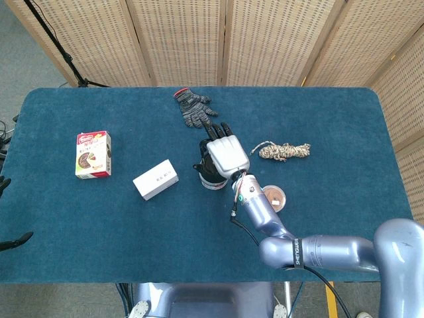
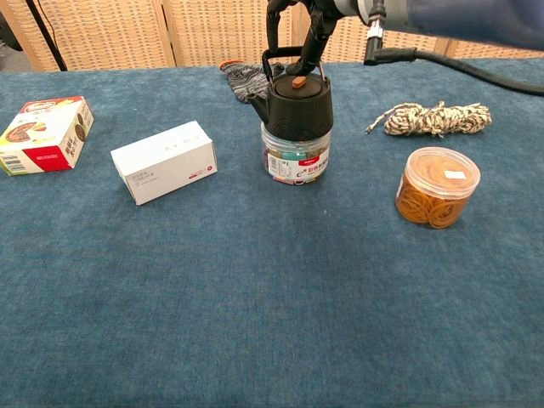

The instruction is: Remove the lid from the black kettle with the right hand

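Note:
The black kettle (image 2: 293,109) stands on top of a clear plastic jar (image 2: 296,160) near the table's middle, its handle upright. Its lid is seated and carries a small orange knob (image 2: 299,82). My right hand (image 2: 296,32) comes down from above, fingers apart on both sides of the handle; one fingertip (image 2: 299,66) sits just over the knob, and contact is unclear. In the head view the right hand (image 1: 226,153) covers most of the kettle (image 1: 208,175). My left hand (image 1: 6,212) shows only as dark fingertips at the far left edge, spread and holding nothing.
A white box (image 2: 164,161) and a red-and-cream carton (image 2: 47,133) lie to the left. A grey glove (image 1: 194,109) lies behind the kettle. A rope bundle (image 2: 433,119) and a jar of rubber bands (image 2: 437,187) are to the right.

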You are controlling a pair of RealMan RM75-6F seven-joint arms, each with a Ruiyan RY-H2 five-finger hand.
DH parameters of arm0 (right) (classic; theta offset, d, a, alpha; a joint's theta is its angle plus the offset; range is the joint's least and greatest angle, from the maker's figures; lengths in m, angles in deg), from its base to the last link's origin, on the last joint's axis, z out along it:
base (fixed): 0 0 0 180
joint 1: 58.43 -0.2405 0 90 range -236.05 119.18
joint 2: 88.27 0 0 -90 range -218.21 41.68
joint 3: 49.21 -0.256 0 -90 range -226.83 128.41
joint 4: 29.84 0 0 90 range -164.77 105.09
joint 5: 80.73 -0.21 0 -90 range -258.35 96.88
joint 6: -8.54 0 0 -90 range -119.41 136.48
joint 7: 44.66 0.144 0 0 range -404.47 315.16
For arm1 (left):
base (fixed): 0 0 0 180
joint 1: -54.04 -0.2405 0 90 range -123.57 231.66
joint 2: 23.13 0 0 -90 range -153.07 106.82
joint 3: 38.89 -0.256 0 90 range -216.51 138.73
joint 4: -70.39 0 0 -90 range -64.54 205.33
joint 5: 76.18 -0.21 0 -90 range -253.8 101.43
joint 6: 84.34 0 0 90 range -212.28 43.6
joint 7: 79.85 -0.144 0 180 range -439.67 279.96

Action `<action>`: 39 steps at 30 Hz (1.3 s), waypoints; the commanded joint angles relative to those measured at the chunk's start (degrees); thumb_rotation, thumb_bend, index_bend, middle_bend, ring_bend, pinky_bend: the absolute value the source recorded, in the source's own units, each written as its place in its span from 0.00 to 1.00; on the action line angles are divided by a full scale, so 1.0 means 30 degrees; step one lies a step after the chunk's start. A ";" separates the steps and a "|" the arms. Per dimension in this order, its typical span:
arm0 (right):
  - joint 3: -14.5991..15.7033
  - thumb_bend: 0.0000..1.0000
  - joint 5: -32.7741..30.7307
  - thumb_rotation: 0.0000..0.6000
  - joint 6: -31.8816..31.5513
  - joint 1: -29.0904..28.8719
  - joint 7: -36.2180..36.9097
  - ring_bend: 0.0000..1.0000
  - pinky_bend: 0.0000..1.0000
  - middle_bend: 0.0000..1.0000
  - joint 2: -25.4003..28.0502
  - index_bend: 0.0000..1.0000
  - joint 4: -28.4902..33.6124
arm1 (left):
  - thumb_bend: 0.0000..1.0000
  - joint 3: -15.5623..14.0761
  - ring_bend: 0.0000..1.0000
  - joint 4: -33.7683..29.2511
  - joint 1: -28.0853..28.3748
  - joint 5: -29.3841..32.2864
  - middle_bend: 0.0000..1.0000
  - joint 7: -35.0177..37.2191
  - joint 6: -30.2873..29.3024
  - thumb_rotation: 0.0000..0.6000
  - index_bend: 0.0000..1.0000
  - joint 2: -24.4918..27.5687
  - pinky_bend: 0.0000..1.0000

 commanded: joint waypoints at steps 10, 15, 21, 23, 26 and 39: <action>0.0475 0.39 0.0578 1.00 0.0382 -0.0078 -0.0365 0.00 0.00 0.01 -0.0604 0.37 -0.1080 | 0.00 0.0038 0.00 -0.0026 0.0098 0.0103 0.00 -0.0014 0.0169 1.00 0.00 0.0021 0.00; 0.0536 0.39 0.0703 1.00 0.0448 0.0051 -0.0327 0.00 0.00 0.01 -0.0590 0.38 -0.1269 | 0.00 0.0033 0.00 -0.0031 0.0102 0.0111 0.00 0.0009 0.0189 1.00 0.00 0.0033 0.00; 0.0662 0.39 0.1015 1.00 0.0595 0.0300 -0.0111 0.00 0.00 0.01 -0.0589 0.38 -0.1284 | 0.00 -0.0025 0.00 -0.0070 0.0083 0.0013 0.00 0.0013 0.0183 1.00 0.00 0.0044 0.00; 0.0715 0.39 0.1105 1.00 0.0641 0.0362 -0.0084 0.00 0.00 0.01 -0.0611 0.39 -0.1293 | 0.00 -0.0016 0.00 -0.0068 0.0056 0.0026 0.00 0.0056 0.0130 1.00 0.00 0.0047 0.00; 0.0821 0.39 0.1336 1.00 0.0646 0.0417 -0.0124 0.00 0.00 0.01 -0.0650 0.39 -0.1386 | 0.00 -0.0020 0.00 -0.0048 0.0037 0.0002 0.00 0.0138 0.0099 1.00 0.00 0.0064 0.00; 0.0852 0.39 0.1325 1.00 0.0662 0.0443 -0.0565 0.00 0.00 0.01 -0.0823 0.41 -0.1739 | 0.00 -0.0047 0.00 0.0006 0.0051 -0.0095 0.00 0.0470 0.0152 1.00 0.00 0.0151 0.00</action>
